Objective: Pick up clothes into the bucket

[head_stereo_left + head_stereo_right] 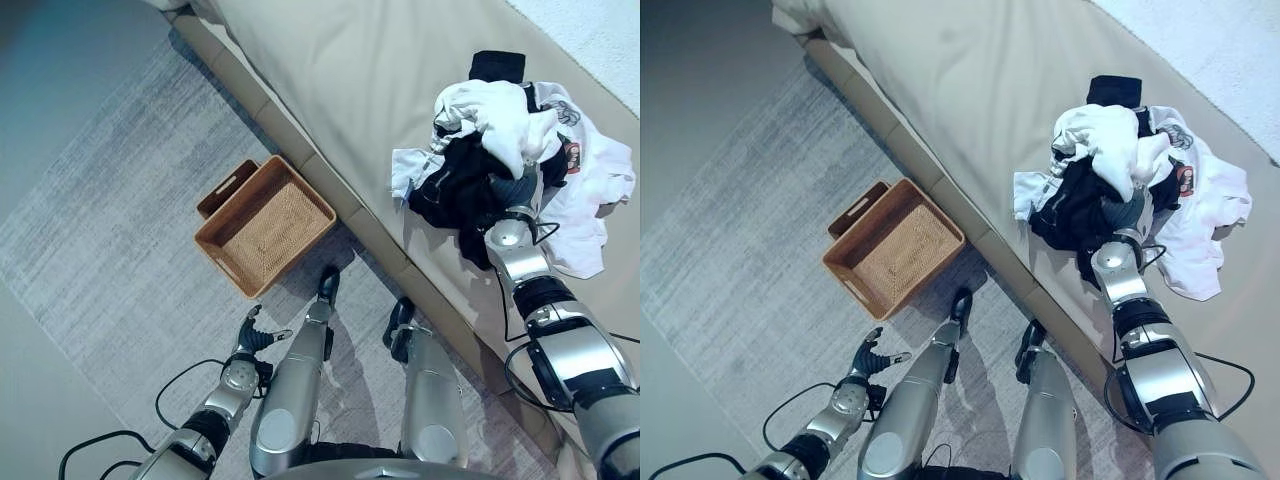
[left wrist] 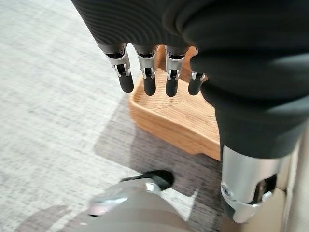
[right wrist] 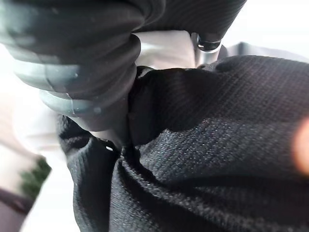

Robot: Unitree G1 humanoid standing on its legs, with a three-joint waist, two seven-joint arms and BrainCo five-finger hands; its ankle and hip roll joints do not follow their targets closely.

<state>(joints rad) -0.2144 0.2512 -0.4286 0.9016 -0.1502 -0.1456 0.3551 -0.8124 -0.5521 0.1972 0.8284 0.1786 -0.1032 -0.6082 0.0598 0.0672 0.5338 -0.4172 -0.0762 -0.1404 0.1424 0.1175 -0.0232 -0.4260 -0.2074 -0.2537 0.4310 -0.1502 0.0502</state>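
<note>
Right wrist view, right robot hand (image 1: 508, 187) buried in black garment (image 3: 207, 159); basket (image 1: 265, 226) empty

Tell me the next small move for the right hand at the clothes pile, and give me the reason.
Probably lift the right hand slightly to test its hold. It is buried in the heap of black and white clothes on the beige bed, black fabric bunched against it in the wrist view, fingers hidden. The empty rectangular woven wicker basket waits on the grey carpet; the left hand hangs open.
</note>
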